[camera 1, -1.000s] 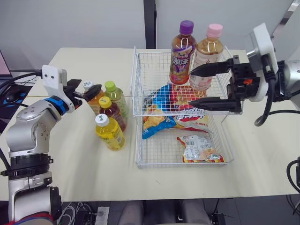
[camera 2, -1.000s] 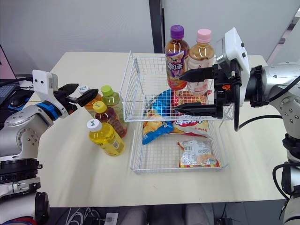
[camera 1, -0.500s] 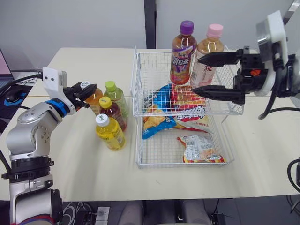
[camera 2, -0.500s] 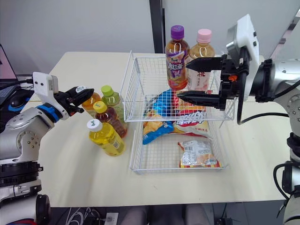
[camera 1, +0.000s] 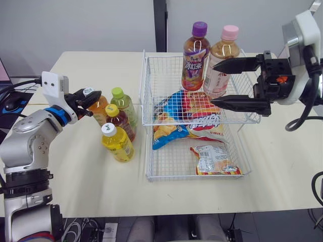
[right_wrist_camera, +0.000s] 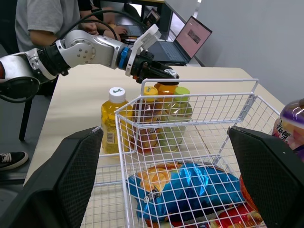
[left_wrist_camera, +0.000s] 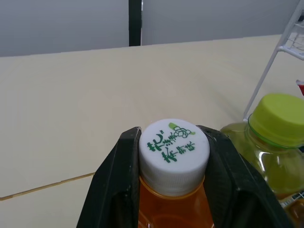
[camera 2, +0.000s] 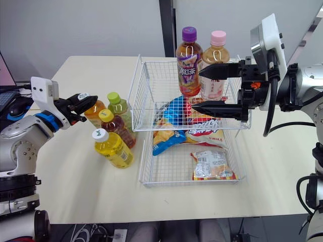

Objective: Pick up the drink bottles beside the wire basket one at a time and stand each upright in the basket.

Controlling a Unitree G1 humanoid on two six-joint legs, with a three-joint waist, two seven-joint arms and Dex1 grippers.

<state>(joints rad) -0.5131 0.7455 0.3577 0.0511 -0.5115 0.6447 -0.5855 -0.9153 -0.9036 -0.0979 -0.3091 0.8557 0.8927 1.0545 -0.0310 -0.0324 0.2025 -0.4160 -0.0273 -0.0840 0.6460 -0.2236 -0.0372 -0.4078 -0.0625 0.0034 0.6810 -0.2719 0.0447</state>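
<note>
Left claw (camera 1: 87, 97) clamped on the white cap (left_wrist_camera: 174, 147) of the orange bottle (camera 1: 100, 108), upright on the tabletop (camera 1: 91, 176) left of the basket (camera 1: 147, 98) with three more bottles (camera 1: 117, 143); right claw (camera 1: 217, 83) spread wide over the basket by the upright pink-cap bottle (camera 1: 223, 50) and purple-cap bottle (camera 1: 196, 55).

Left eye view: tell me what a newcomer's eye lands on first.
A purple-capped bottle and a pink-capped bottle stand upright at the far end of the basket, the right gripper open wide just in front of them. Left of the basket, the left gripper is shut on the white cap of the orange bottle, one of four clustered there.
</note>
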